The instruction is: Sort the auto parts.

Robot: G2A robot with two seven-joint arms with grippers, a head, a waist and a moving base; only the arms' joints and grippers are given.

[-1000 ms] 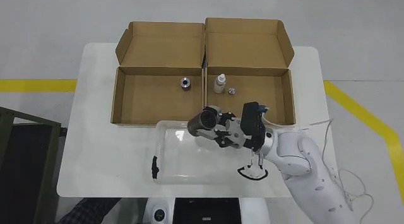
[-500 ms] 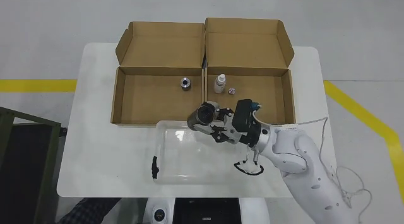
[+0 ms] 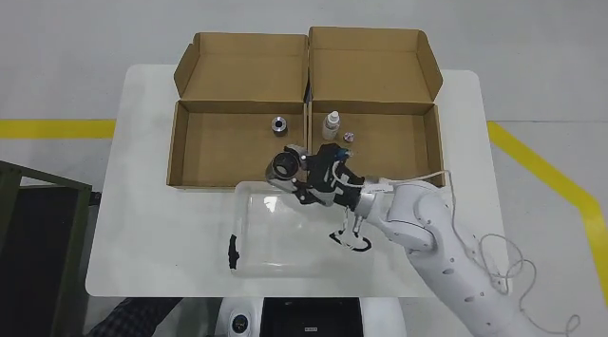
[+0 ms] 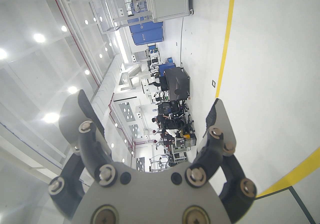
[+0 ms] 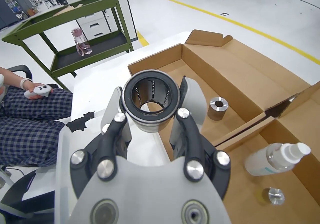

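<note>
- Right gripper (image 5: 153,110): I see it clamped on a linear bearing (image 5: 151,95), one finger on each side of the barrel, with the bore facing my wrist camera.
- Linear bearing (image 3: 284,160): it is held in the air over the near edge of the left cardboard box (image 3: 176,147), close to the wall shared with the right cardboard box (image 3: 432,147).
- Left cardboard box, contents: one metal bushing (image 3: 276,124) stands upright toward the far wall. Bare cardboard floor lies between it and the near wall, and more to its left.
- Right cardboard box, contents: a spray bottle (image 3: 331,125) and a small metal cap (image 3: 349,135) lie just beside each other near the shared wall. Bare floor runs from them to the box's outer wall.
- Clear plastic bin (image 3: 249,242): it sits on the white table (image 3: 142,195) with its far rim against the boxes' near walls, under my right wrist.
- Left gripper (image 4: 150,115): its fingers are spread with nothing between them, and it is aimed out at the room.
</note>
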